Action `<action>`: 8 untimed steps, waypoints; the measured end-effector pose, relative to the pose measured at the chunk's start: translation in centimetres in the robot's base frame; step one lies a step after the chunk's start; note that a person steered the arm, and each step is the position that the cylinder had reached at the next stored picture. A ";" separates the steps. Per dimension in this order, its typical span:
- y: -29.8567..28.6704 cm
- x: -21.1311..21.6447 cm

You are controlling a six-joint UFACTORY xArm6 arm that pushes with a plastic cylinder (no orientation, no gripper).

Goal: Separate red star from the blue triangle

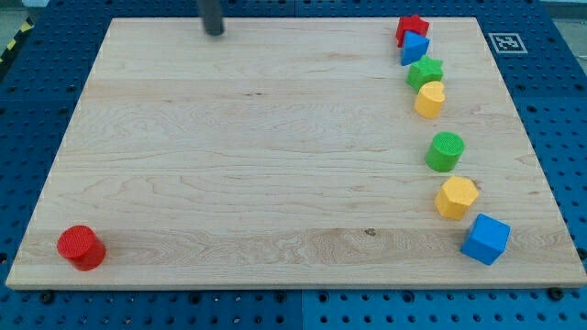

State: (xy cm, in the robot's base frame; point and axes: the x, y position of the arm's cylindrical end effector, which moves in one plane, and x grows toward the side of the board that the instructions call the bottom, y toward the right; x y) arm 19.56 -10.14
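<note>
Visible robot body: one short section of the rod only, cut off by the frame's upper edge at roughly 11 o'clock. My tip (214,33) is the rod's lower end. The rod is a plain straight cylinder, dark grey to near black, with a matte finish. A faint lighter band runs lengthwise down its side. The end face appears blunt and slightly rounded; its edge is soft in focus, so finer detail cannot be made out. No cables, screws, markings or labels can be seen on the exposed section. The arm housing above the rod lies outside the frame and cannot be assessed.
</note>
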 end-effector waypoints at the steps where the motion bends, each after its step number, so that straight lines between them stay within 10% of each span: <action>1: 4.0 -0.2; 3: 21.7 -0.3; 8: 30.2 3.0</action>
State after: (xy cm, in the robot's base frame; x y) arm 22.57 20.04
